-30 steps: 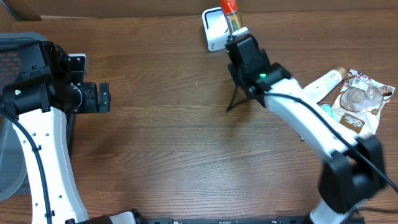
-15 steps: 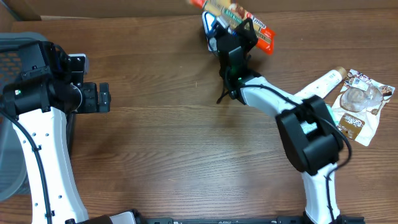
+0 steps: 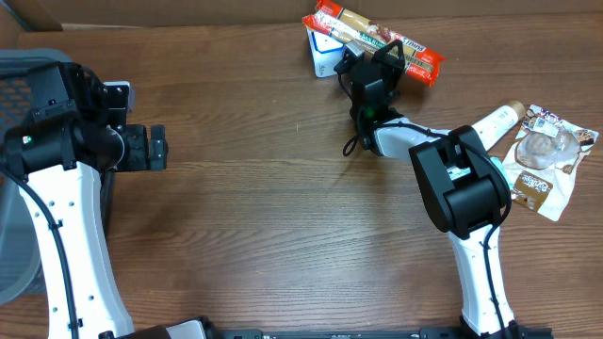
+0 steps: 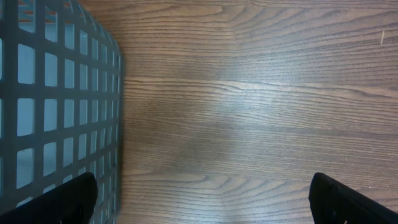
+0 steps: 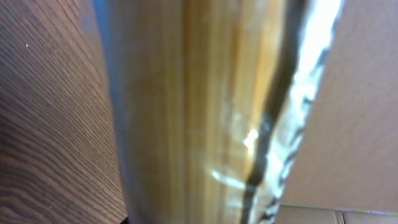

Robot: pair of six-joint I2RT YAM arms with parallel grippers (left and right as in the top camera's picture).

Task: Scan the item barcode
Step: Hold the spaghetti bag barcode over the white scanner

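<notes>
Left hand (image 3: 157, 148) spread wide; right hand (image 3: 380, 58) clamped, arm stretched forward.

Overhead view: even, moderately bright, diffuse light from above. The grain of the counter (image 3: 283, 235) is sharp out to the edges, shadows are faint, and the glossy snack bar (image 3: 339, 26) at 12 o'clock carries small highlights. Left wrist view: the grain is sharp, and a pale sheen crosses the wood from 1 o'clock to 7 o'clock. The mesh basket (image 4: 56, 93) at 9 o'clock is slightly soft, and the fingertips (image 4: 71, 196) of the left claw (image 4: 208, 202), at 7 and 5 o'clock, read as dark silhouettes. Right wrist view: the snack bar fills the frame, heavily out of focus, with specular glints near centre and a bright crinkled foil edge at 1 o'clock. The wood at 9 o'clock is crisper.
</notes>
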